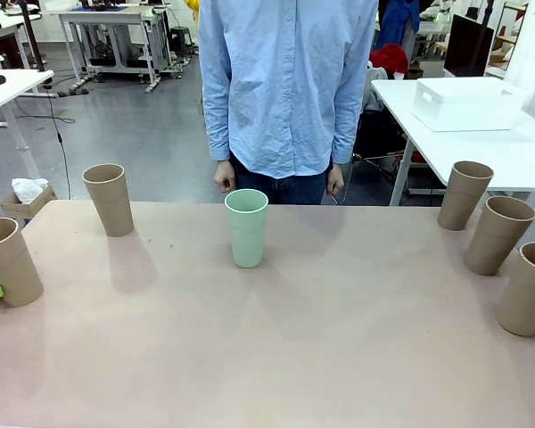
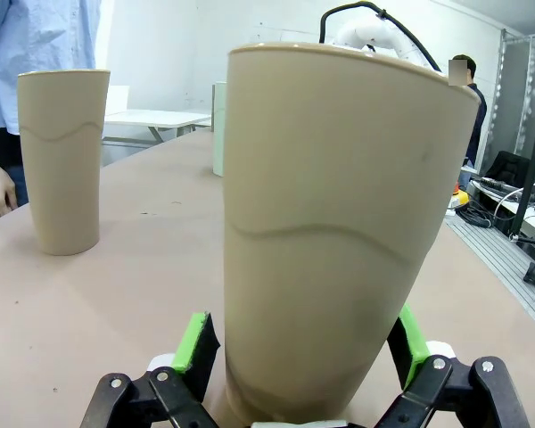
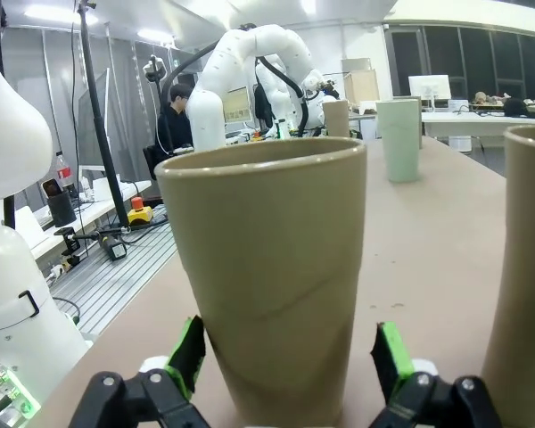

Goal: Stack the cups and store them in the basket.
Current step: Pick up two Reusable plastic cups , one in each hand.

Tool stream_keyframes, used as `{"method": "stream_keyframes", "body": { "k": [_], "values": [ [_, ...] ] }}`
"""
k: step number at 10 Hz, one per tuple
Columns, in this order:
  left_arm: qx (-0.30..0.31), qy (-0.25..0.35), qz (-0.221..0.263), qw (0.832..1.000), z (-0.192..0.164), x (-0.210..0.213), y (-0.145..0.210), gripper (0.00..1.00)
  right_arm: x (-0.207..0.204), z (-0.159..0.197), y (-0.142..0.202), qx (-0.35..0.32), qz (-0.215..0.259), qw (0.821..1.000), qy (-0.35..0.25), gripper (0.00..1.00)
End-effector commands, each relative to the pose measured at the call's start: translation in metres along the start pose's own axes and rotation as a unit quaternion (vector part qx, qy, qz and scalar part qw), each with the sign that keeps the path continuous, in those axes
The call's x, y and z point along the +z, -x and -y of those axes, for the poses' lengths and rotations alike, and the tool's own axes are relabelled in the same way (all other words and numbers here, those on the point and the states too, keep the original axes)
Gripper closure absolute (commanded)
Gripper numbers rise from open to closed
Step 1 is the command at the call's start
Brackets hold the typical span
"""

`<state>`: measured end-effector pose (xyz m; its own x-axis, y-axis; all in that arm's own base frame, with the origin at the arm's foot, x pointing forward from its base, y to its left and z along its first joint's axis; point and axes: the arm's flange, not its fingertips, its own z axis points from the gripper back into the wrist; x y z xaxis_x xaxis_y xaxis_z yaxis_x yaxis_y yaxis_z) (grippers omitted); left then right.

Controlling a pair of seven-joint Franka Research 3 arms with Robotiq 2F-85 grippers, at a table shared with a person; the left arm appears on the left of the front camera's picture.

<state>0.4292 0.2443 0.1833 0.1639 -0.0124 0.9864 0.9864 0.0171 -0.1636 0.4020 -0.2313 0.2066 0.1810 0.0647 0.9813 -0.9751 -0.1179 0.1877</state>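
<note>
Although all six cups stood upright on the bench (image 1: 276, 357), none was nested in another and none was in the basket (image 1: 468, 105), so the task looked barely begun. The basket sat on a separate white table (image 1: 526, 156) beyond the bench's far right corner, well apart from every cup.

The mint cup (image 1: 247, 230) stood alone near the middle of the far edge, in front of the person (image 1: 285, 80). One tan cup (image 1: 108, 200) stood near the far left corner, and three more tan cups (image 1: 497, 234) ran in a row along the right edge.

The left-edge tan cup (image 2: 339, 232) stood between the left fingers (image 2: 196, 349), with a green pad close on each side of its lower wall. Whether they pressed it or only flanked it, I could not tell. The right fingers (image 3: 389, 357) were spread around the near right-edge cup (image 3: 267, 276), with a gap showing beside one pad, so that cup was not gripped. I judged it the nearest of the row. Both cups rested on the bench.

By my reckoning, every stacking step was left to do, and then carrying the stack across to the basket.
</note>
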Motion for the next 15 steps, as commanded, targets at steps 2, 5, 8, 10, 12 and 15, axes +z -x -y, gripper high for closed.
{"method": "stream_keyframes", "body": {
  "k": [2,5,8,10,12,15],
  "values": [
    [0.008,-0.005,0.01,1.0,-0.006,-0.002,-0.005,0.0,-0.009,-0.013,-0.005,0.002,-0.007,1.0,-0.017,0.0],
    [0.016,-0.001,0.008,1.0,-0.01,-0.007,-0.002,0.0,-0.022,-0.015,-0.009,0.001,-0.009,1.0,-0.01,0.0],
    [0.023,0.002,0.009,1.0,-0.01,-0.01,0.002,0.0,-0.032,-0.016,-0.008,-0.006,-0.011,1.0,-0.011,0.0],
    [0.025,0.003,0.01,1.0,-0.011,-0.013,0.003,0.0,-0.036,-0.015,-0.006,0.0,-0.012,1.0,-0.011,0.0],
    [0.025,0.005,0.01,1.0,-0.013,-0.023,0.003,0.0,-0.037,-0.011,-0.005,0.007,-0.009,1.0,-0.009,0.0],
    [0.028,0.015,0.029,0.999,-0.01,-0.032,-0.001,0.0,-0.041,-0.009,-0.004,0.002,-0.008,1.0,-0.01,0.0]
  ]
}}
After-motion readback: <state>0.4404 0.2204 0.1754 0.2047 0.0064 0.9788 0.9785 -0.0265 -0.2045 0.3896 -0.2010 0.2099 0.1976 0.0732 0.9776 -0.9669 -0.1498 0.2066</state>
